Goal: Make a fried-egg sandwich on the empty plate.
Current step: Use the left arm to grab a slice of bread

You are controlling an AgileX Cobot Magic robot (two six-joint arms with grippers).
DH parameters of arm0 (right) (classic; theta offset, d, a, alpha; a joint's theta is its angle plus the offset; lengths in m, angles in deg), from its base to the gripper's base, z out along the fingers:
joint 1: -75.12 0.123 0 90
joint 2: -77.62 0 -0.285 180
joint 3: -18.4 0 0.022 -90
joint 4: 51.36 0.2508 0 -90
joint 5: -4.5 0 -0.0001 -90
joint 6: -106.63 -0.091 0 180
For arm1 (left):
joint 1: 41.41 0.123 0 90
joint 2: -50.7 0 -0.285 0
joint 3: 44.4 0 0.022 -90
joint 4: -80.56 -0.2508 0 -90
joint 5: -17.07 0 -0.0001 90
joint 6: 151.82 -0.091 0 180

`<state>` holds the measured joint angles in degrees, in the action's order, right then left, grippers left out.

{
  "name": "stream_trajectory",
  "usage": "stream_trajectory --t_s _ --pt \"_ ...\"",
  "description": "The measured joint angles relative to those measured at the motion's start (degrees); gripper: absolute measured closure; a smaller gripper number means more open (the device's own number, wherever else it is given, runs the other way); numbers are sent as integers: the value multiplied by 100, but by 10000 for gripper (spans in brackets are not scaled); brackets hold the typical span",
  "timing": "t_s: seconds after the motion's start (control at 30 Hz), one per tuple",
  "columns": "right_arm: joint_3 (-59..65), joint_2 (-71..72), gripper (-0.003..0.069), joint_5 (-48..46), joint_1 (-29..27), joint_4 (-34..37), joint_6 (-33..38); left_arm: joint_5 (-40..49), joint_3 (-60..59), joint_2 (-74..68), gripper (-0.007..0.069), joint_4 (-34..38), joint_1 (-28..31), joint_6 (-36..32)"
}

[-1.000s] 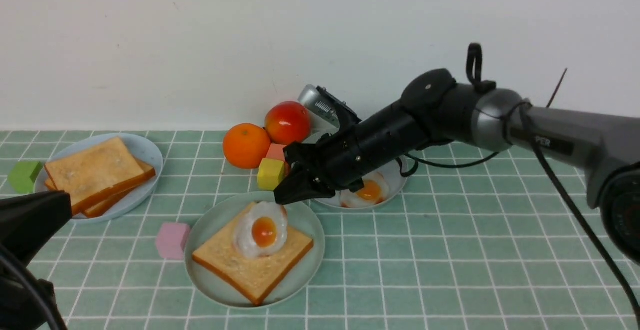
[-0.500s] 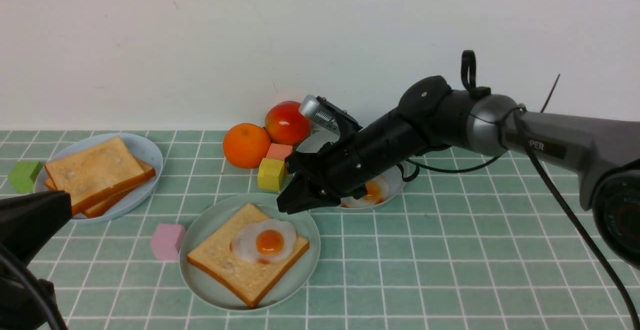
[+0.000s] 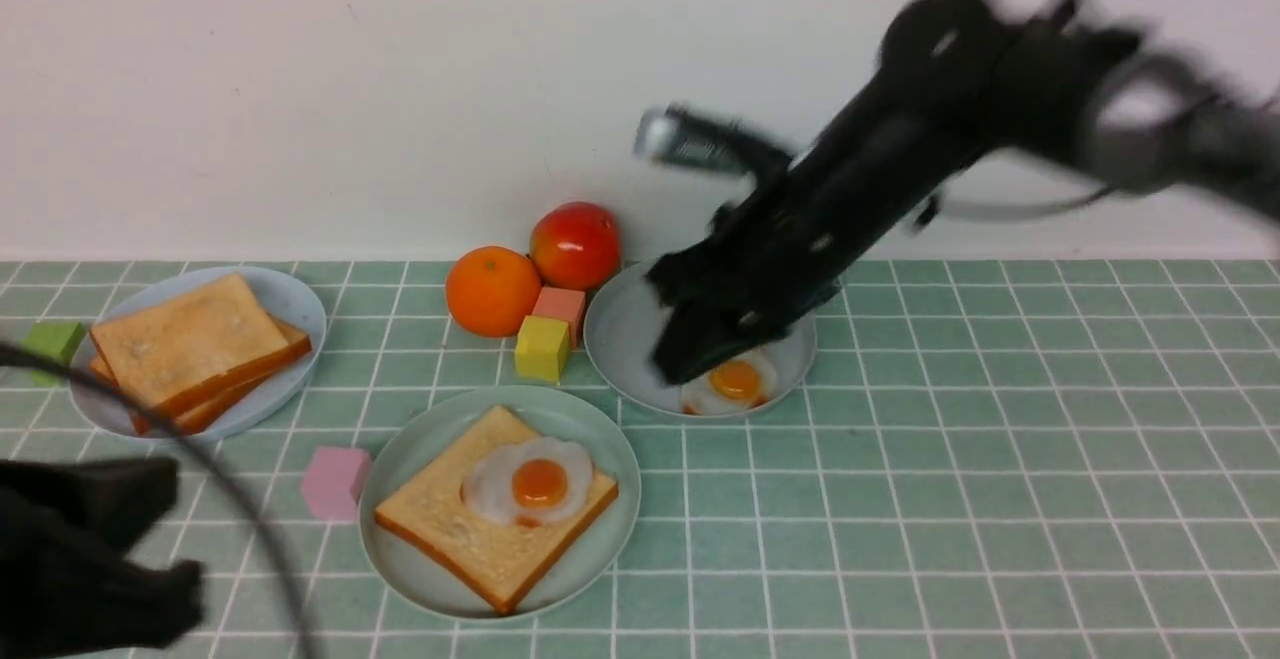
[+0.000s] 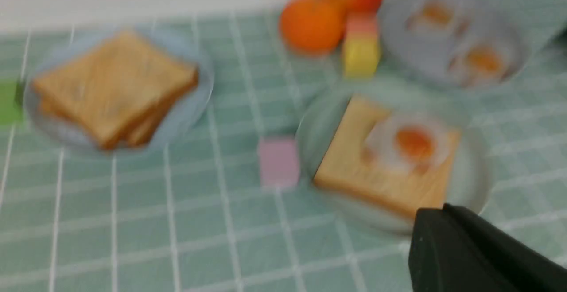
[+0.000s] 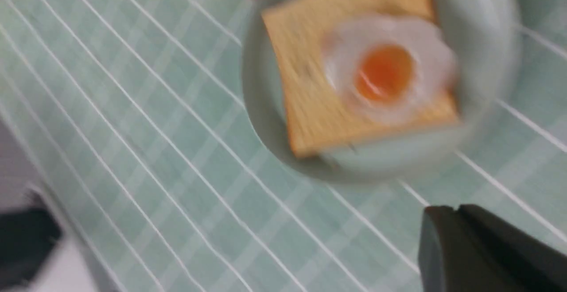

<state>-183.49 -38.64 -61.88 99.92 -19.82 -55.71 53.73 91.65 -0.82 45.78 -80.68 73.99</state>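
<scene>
Front view from high over the table, wrist views closer, angled down, all sharing the mint-green plate

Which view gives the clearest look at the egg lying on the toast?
The front view: the egg is sharp there, lying flat on the toast on the plate. The right wrist view shows the egg bigger but motion-blurred; the left wrist view shows it small and blurred.
</scene>
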Motion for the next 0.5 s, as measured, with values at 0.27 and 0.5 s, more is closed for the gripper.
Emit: stream_trajectory --t_s 0.27,0.5 --pt "1717 2724 659 526 151 -1297 -829 44 1076 -1925 638 653 121 -1004" --pt "3383 5281 659 983 151 -1769 -1187 -22 2386 -3613 638 2494 1943 -3945"
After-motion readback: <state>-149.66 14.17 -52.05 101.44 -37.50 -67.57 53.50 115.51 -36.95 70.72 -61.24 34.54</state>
